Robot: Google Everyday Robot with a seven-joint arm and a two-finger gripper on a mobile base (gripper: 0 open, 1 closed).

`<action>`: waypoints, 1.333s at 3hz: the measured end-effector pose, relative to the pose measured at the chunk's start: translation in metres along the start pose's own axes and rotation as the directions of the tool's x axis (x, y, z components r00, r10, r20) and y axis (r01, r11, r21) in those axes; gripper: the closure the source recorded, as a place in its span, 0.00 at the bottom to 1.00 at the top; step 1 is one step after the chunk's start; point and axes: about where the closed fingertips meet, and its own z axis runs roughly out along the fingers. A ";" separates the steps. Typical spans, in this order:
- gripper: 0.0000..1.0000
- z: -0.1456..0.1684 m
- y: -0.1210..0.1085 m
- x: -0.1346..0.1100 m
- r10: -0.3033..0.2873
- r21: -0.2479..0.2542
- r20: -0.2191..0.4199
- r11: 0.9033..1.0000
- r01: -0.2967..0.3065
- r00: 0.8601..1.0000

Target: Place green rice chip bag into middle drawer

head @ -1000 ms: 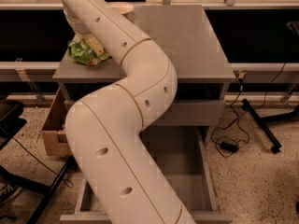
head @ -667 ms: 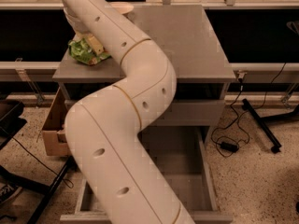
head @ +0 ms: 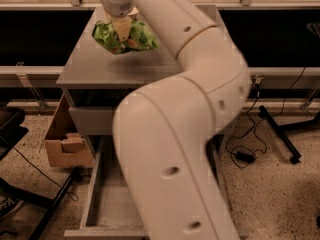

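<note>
We find a grey cabinet top (head: 95, 69) standing before dark shelving crossed by a pale rail (head: 30, 73). The gripper (head: 121, 33) hangs over the top's far left part, clamped on the green rice chip bag (head: 145, 36). On our left, an open cardboard box (head: 67, 144) sits on the speckled floor (head: 280, 199), near black stand legs (head: 50, 204). On our right, a black cable leads to a small adapter (head: 245, 156) near a black floor bar (head: 280, 134).
</note>
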 end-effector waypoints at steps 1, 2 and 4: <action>1.00 -0.073 0.019 0.018 0.161 0.146 0.065 0.975 -0.169 0.985; 1.00 -0.188 0.048 0.009 0.335 0.338 0.215 0.856 -0.392 0.917; 1.00 -0.238 0.122 -0.133 0.346 0.292 0.559 0.768 -0.570 0.753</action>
